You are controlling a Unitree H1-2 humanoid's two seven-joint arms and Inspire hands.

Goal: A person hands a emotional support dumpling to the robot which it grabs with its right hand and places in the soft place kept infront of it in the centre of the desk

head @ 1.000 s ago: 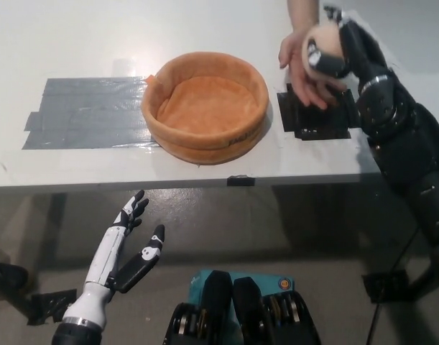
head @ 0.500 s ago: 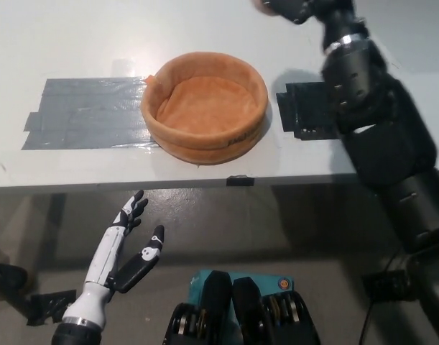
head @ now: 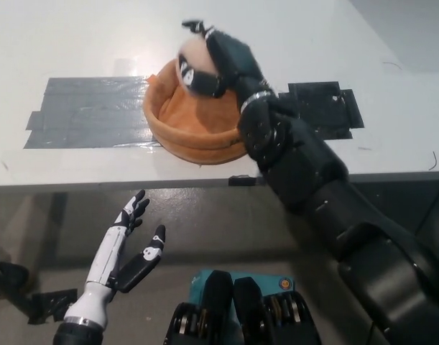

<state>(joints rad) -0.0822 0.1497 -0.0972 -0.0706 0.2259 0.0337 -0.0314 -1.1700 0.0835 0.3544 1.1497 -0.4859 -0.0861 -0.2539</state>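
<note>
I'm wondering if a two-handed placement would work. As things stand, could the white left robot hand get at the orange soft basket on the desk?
Probably not as it stands. The left robot hand is open at about desk-top height just in front of the desk edge, which lies between it and the orange basket; it would need to reach forward over that edge first.

A: The counter point(head: 75, 43) is plain white, and a wide patch of dull grey tape point(head: 86, 111) lies across it in overlapping strips.

B: The soft basket point(head: 177, 136) is orange all over, its rim a shade darker than its floor. A patch of black tape point(head: 327, 108) sits on the counter too.

A: The dumpling point(head: 194, 61) is pale cream. The right robot hand point(head: 219, 61) on it is glossy black.

B: The left robot hand point(head: 129, 248) is white along its back, with black fingers. The floor point(head: 226, 230) below is brownish grey.
</note>
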